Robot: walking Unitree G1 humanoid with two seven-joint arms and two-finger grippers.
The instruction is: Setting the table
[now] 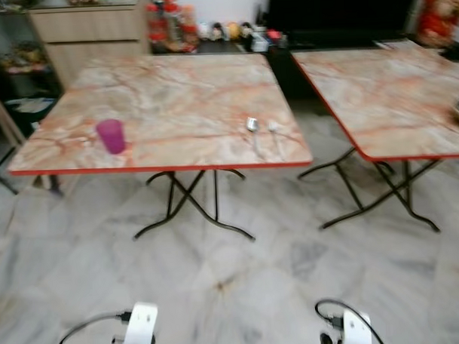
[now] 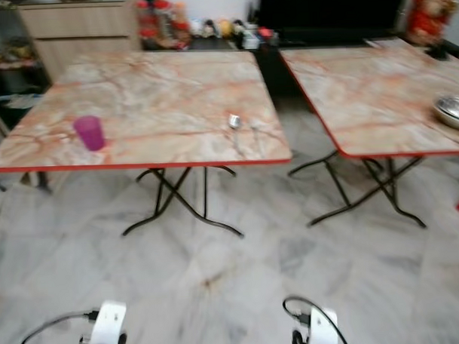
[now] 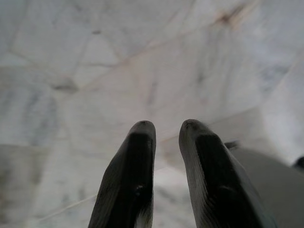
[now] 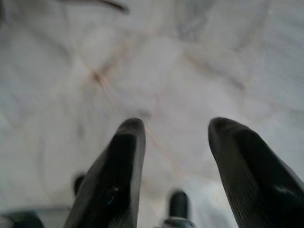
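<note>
Below, both pincers (image 3: 166, 130) (image 4: 175, 128) hang floorward, seemingly parted.

I'm in a home, prob. a living/dining rm. Marble-tile floor (image 1: 233, 285) underfoot, w/ two folding marble-look desks: near desk (image 1: 174, 106) and a 2nd desk (image 1: 385, 98) just beside it. Behind the near desk: wood cabinet (image 1: 89, 30), big dark TV (image 1: 337, 10), low shelf w/ jars & knick-knacks (image 1: 209, 33), red ornament (image 1: 439, 14) beyond the 2nd desk.
</note>
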